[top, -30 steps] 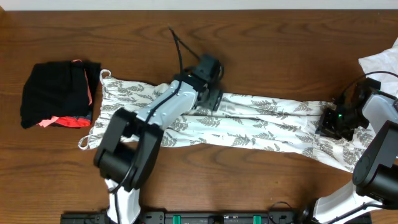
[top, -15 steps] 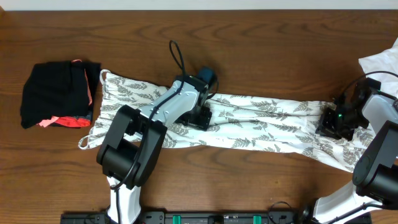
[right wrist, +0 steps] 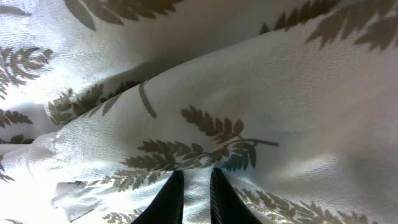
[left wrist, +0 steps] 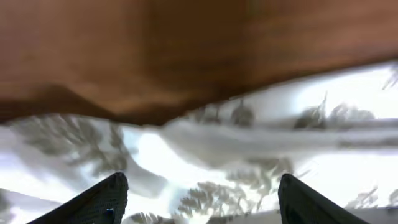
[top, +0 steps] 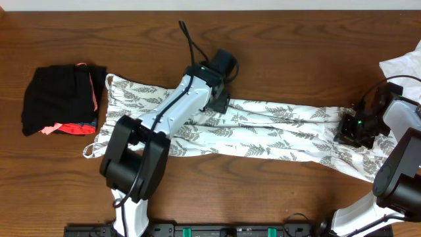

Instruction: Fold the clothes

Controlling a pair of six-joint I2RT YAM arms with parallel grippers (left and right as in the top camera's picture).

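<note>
The clothes [top: 276,128], a thin white dress with a grey-green fern print, lie stretched left to right across the wooden table [top: 296,46]. My left gripper [top: 217,100] hovers over the dress's far edge near the middle. In the left wrist view the left gripper [left wrist: 199,205] is open, its fingertips [left wrist: 102,199] wide apart above blurred fabric [left wrist: 186,149]. My right gripper [top: 347,133] sits on the dress's right end. In the right wrist view the right gripper [right wrist: 197,194] is slightly open, with no fold of the printed fabric [right wrist: 249,93] pinched between its fingertips.
A black bundle with coral-pink trim [top: 62,99] lies at the left, just beyond the dress's strap end [top: 89,150]. A plain white cloth [top: 402,66] sits at the far right edge, behind the right arm.
My left gripper dipped toward the near side over the dress half a second ago and has swung back to the far edge. The right gripper and the dress's right end have not moved.
</note>
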